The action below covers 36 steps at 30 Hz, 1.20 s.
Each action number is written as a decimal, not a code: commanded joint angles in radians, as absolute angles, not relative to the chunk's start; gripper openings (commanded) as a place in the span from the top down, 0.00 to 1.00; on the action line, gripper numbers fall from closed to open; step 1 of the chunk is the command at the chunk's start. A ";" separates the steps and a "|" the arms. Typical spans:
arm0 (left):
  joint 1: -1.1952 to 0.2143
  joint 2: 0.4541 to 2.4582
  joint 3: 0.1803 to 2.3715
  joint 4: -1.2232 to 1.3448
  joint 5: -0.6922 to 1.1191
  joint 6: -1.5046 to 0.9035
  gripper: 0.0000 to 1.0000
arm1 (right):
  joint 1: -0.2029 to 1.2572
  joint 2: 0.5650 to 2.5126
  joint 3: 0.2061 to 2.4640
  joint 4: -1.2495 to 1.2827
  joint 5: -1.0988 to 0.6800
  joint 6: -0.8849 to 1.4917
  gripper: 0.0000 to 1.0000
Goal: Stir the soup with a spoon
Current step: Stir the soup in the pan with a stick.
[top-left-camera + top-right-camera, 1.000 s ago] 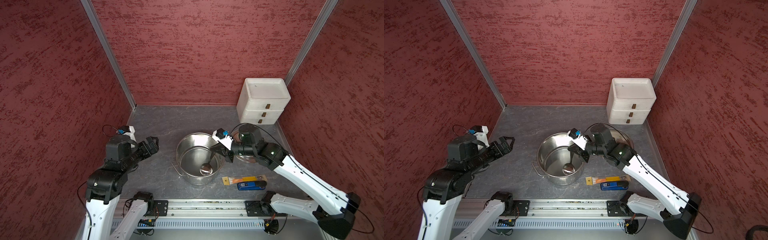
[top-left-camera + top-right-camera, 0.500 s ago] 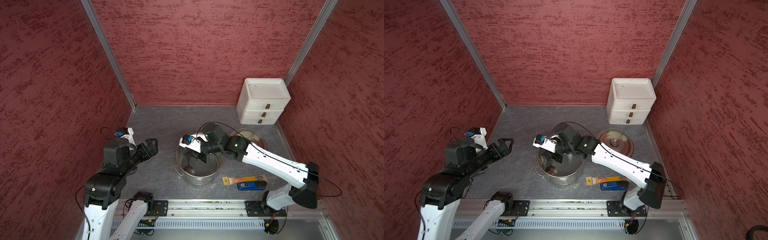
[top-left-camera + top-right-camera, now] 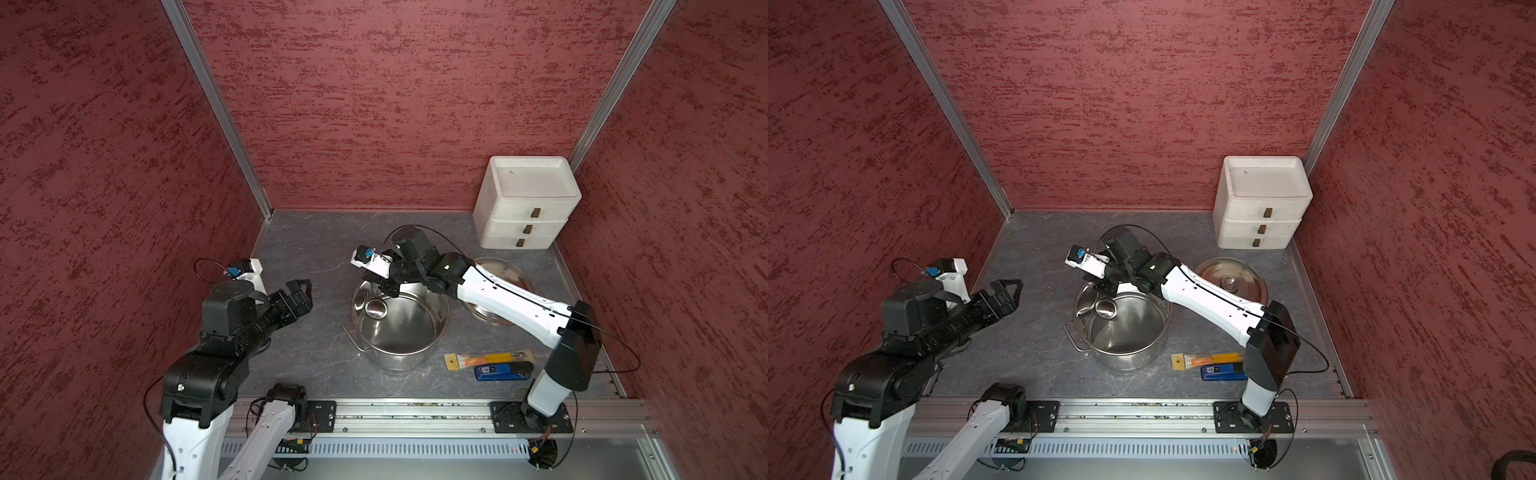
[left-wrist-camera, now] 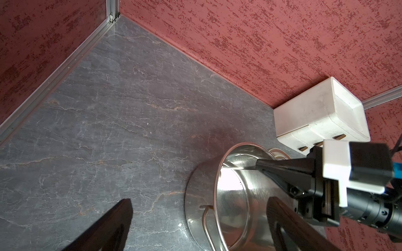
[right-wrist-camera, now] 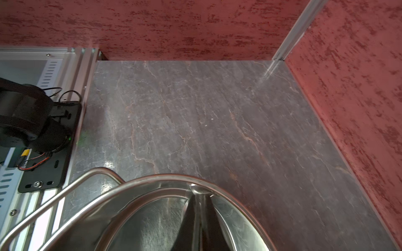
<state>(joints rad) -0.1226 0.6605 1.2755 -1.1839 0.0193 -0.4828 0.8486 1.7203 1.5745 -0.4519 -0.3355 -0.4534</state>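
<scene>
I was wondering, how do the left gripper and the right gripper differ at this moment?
The left gripper is open and empty; the right gripper is shut on the spoon. The left gripper hangs over the table beside the pot; the right gripper is at the pot's far rim. Both have black fingers.

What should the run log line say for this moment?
step: stir | right pincer: shut on spoon, bowl inside pot | left pincer: open, apart from pot | lid: off, beside pot
</scene>
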 commanded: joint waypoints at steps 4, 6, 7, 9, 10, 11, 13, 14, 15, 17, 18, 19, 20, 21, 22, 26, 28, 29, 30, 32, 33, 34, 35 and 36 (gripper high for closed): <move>-0.118 0.656 1.291 -1.194 0.006 -0.463 0.00 | 0.738 1.596 1.492 -0.443 -0.374 -0.466 1.00; -0.118 0.659 1.285 -1.186 0.006 -0.463 0.00 | 0.710 1.544 1.444 -0.462 -0.371 -0.469 1.00; -0.118 0.661 1.282 -1.181 0.008 -0.463 0.00 | 0.695 1.512 1.413 -0.463 -0.367 -0.468 1.00; -0.118 0.666 1.276 -1.169 0.017 -0.466 0.00 | 0.669 1.449 1.352 -0.460 -0.361 -0.463 1.00; -0.118 0.670 1.273 -1.164 0.023 -0.467 0.00 | 0.655 1.413 1.322 -0.460 -0.358 -0.460 1.00; -0.118 0.675 1.273 -1.157 0.029 -0.466 0.00 | 0.645 1.380 1.298 -0.464 -0.355 -0.458 1.00; -0.118 0.685 1.273 -1.148 0.036 -0.466 0.00 | 0.636 1.323 1.256 -0.490 -0.358 -0.463 1.00; -0.117 0.691 1.275 -1.143 0.038 -0.464 0.00 | 0.635 1.298 1.241 -0.506 -0.364 -0.467 1.00; -0.119 0.696 1.275 -1.139 0.040 -0.462 0.00 | 0.635 1.275 1.225 -0.524 -0.376 -0.467 1.00; -0.118 0.704 1.275 -1.130 0.045 -0.460 0.00 | 0.635 1.233 1.195 -0.565 -0.407 -0.454 1.00; -0.119 0.707 1.274 -1.126 0.047 -0.459 0.00 | 0.635 1.215 1.180 -0.578 -0.426 -0.440 1.00; -0.118 0.711 1.273 -1.122 0.049 -0.458 0.00 | 0.636 1.192 1.164 -0.587 -0.448 -0.422 1.00; -0.118 0.715 1.273 -1.119 0.051 -0.457 0.00 | 0.639 1.166 1.148 -0.590 -0.462 -0.403 1.00; -0.118 0.719 1.272 -1.116 0.054 -0.456 0.00 | 0.644 1.143 1.129 -0.588 -0.471 -0.385 1.00; -0.119 0.722 1.271 -1.113 0.056 -0.456 0.00 | 0.652 1.118 1.111 -0.585 -0.475 -0.365 1.00; -0.118 0.731 1.263 -1.102 0.063 -0.456 0.00 | 0.713 1.038 1.062 -0.579 -0.452 -0.299 1.00; -0.118 0.733 1.259 -1.094 0.064 -0.459 0.00 | 0.759 1.021 1.058 -0.587 -0.426 -0.281 1.00; -0.119 0.732 1.256 -1.090 0.064 -0.459 0.00 | 0.780 1.019 1.059 -0.588 -0.411 -0.271 1.00; -0.118 0.730 1.254 -1.087 0.065 -0.460 0.00 | 0.803 1.021 1.062 -0.586 -0.398 -0.261 1.00; -0.117 0.730 1.251 -1.083 0.066 -0.460 0.00 | 0.847 1.034 1.068 -0.563 -0.377 -0.244 1.00; -0.117 0.729 1.250 -1.082 0.065 -0.460 0.00 | 0.867 1.046 1.072 -0.547 -0.369 -0.236 1.00; -0.118 0.728 1.249 -1.082 0.064 -0.460 0.00 | 0.893 1.064 1.079 -0.529 -0.359 -0.234 1.00; -0.117 0.728 1.249 -1.082 0.063 -0.460 0.00 | 0.918 1.087 1.091 -0.513 -0.350 -0.238 1.00; -0.117 0.725 1.248 -1.084 0.062 -0.461 0.00 | 0.939 1.113 1.108 -0.502 -0.341 -0.244 1.00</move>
<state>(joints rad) -0.1226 0.7322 1.2564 -1.1061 0.0547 -0.4736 0.8886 1.0641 1.0672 -0.5690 -0.3882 -0.2687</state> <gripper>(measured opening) 0.998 0.059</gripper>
